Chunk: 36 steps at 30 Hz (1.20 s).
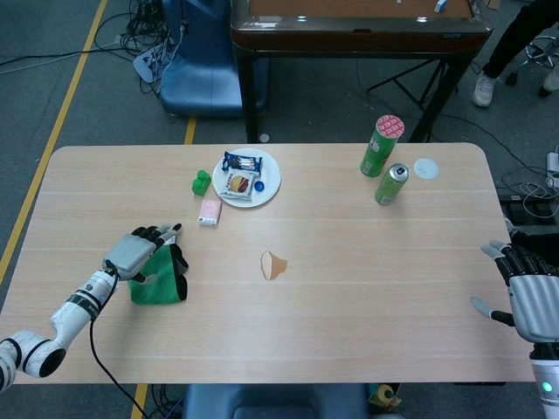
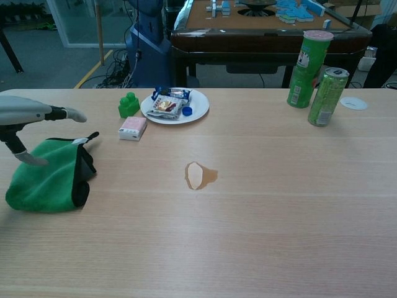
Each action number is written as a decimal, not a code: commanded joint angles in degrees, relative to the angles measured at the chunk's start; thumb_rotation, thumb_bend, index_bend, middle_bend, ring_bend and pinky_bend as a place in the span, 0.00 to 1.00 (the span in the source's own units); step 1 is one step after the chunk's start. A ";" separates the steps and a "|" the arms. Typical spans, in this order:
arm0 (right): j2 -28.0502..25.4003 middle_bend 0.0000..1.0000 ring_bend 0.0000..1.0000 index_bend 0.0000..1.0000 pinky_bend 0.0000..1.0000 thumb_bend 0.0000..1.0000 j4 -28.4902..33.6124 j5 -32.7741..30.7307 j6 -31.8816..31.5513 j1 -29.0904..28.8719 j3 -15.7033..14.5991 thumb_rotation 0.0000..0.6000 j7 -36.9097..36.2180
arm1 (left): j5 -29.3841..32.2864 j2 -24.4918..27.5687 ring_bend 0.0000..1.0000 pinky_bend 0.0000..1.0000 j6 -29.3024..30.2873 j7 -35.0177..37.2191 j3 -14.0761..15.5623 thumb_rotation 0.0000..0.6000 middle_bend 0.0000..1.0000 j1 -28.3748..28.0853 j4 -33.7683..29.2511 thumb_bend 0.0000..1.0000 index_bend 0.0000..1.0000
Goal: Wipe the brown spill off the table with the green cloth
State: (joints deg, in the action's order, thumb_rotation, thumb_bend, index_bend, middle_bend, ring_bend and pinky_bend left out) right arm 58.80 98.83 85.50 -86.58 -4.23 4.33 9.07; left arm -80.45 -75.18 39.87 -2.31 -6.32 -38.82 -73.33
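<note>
The green cloth (image 1: 159,281) (image 2: 47,177), edged in black, lies crumpled at the left of the table. My left hand (image 1: 138,251) (image 2: 28,120) hovers over it with fingers apart and holds nothing. The brown spill (image 1: 274,265) (image 2: 200,175) is a small puddle near the table's middle, well to the right of the cloth. My right hand (image 1: 529,294) is open at the table's right edge, far from both; the chest view does not show it.
A white plate (image 1: 266,185) (image 2: 197,110) with snack packets, a green block (image 1: 202,182) (image 2: 128,104) and a pink box (image 1: 210,212) (image 2: 133,128) sit behind the cloth. A tall green canister (image 1: 381,146) (image 2: 306,61), a green can (image 1: 390,184) (image 2: 327,97) and a white lid (image 1: 425,168) stand back right.
</note>
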 commanded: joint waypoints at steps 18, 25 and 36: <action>0.33 0.21 0.17 0.22 0.21 0.16 -1.33 -0.85 0.71 0.36 -0.13 1.00 -1.70 | 11.80 -6.17 0.06 0.11 -4.71 -7.12 1.94 1.00 0.00 -2.52 7.02 0.21 0.02; 0.52 0.21 0.17 0.22 0.21 0.16 -1.82 -0.89 0.83 0.47 -0.18 1.00 -2.36 | 12.00 -9.85 0.19 0.36 -4.42 -6.25 2.35 1.00 0.08 -2.75 11.49 0.21 0.20; 0.47 0.21 0.17 0.22 0.21 0.16 -1.92 -0.69 0.78 0.51 -0.12 1.00 -2.68 | 6.64 -13.37 0.62 0.85 -1.41 0.41 2.85 1.00 0.58 -2.81 16.67 0.21 0.59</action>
State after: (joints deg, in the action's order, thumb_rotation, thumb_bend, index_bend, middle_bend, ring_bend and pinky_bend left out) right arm 59.27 96.91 84.81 -85.80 -3.71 4.20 6.39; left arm -73.13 -88.30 38.00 -2.91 -3.59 -41.53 -56.87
